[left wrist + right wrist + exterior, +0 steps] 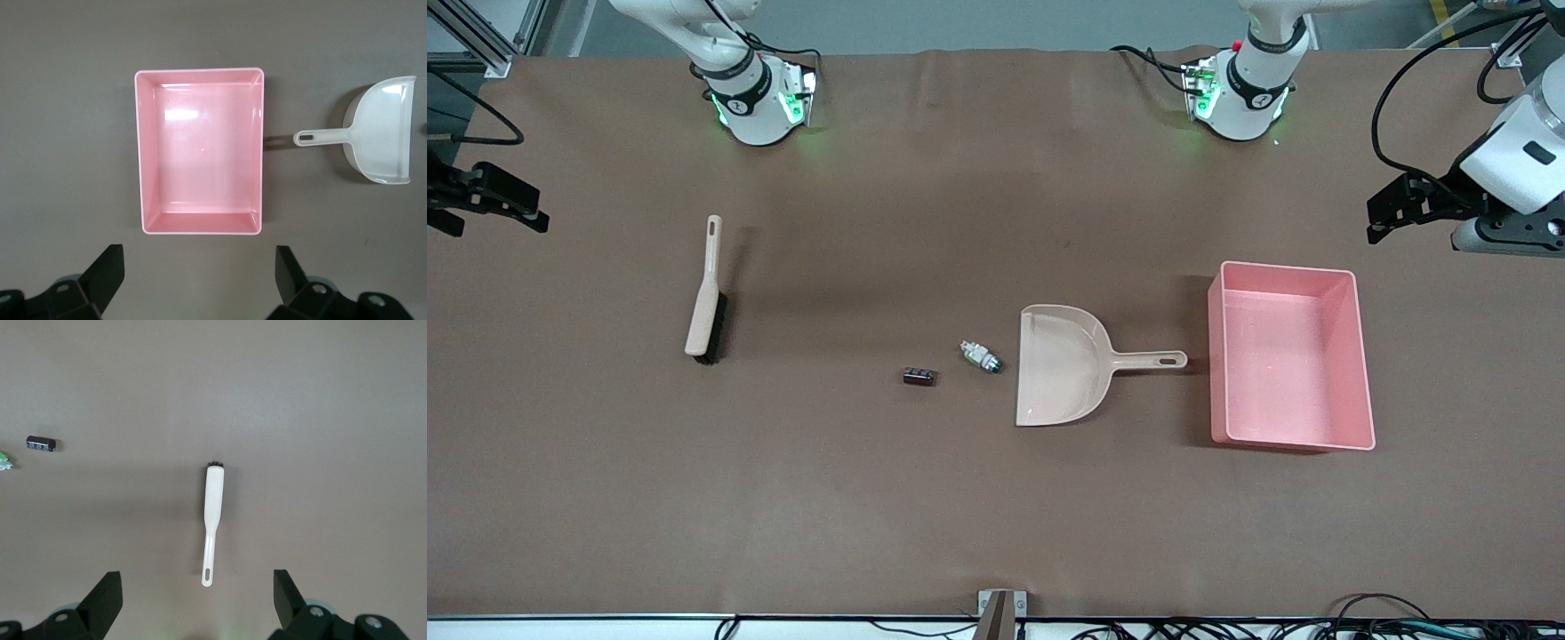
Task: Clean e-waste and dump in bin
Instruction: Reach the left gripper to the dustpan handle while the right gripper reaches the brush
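Observation:
The e-waste is two small parts on the brown table: a dark blackish-red block [919, 376] and a silver-white cylinder with a green band [980, 356]. Both lie beside the open mouth of the beige dustpan [1063, 364]. They also show in the right wrist view, the block [41, 443] and the cylinder [5, 462] at the frame's edge. The empty pink bin [1285, 356] stands by the dustpan's handle, toward the left arm's end; it also shows in the left wrist view [199, 152]. My left gripper [1396, 212] [199, 277] is open, up over the table beside the bin. My right gripper [498, 203] [198, 600] is open, up over the right arm's end of the table.
A beige hand brush with dark bristles [706, 293] [213, 500] lies toward the right arm's end of the table. The dustpan also shows in the left wrist view [383, 133]. Cables run along the table's nearest edge.

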Motion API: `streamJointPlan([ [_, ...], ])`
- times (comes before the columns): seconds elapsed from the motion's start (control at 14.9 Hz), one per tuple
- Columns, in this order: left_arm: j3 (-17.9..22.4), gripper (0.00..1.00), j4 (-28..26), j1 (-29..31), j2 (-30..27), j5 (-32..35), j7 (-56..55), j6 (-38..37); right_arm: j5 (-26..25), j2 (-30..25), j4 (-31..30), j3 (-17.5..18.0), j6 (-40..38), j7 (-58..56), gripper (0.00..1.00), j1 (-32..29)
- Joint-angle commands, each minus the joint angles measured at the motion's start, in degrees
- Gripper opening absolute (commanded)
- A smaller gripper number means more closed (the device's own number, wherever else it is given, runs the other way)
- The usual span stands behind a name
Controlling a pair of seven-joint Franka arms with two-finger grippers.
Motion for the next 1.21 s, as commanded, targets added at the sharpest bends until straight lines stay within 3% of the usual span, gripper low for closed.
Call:
streamJointPlan([
  [0.0, -0.1, 1.0, 0.5, 0.1, -0.3, 0.5, 0.5, -1.6, 0.7, -0.7, -0.3, -0.2, -0.5, 0.4, 1.0, 0.3],
  [0.47, -0.5, 1.0, 1.3, -1.0, 2.9, 1.6, 0.0, -0.5, 0.6, -0.7, -0.2, -0.2, -0.1, 0.2, 1.0, 1.2],
  [0.67, -3.8, 1.0, -0.8, -3.5, 6.2, 1.6, 1.5, 5.0, 0.5, -0.7, -1.0, -0.2, 0.1, 0.4, 1.0, 1.0],
  [0.94, -10.3, 1.0, -1.3, -5.4, 12.5, 2.8, 7.2, 11.2, 0.4, -0.9, -13.2, -0.5, 6.5, 0.5, 1.0, -0.9],
  [1.14, -10.8, 0.99, -1.7, -8.9, 16.4, 2.9, 12.3, 14.8, 0.4, -0.9, -23.2, -0.5, 14.6, -0.4, 1.0, -1.6],
])
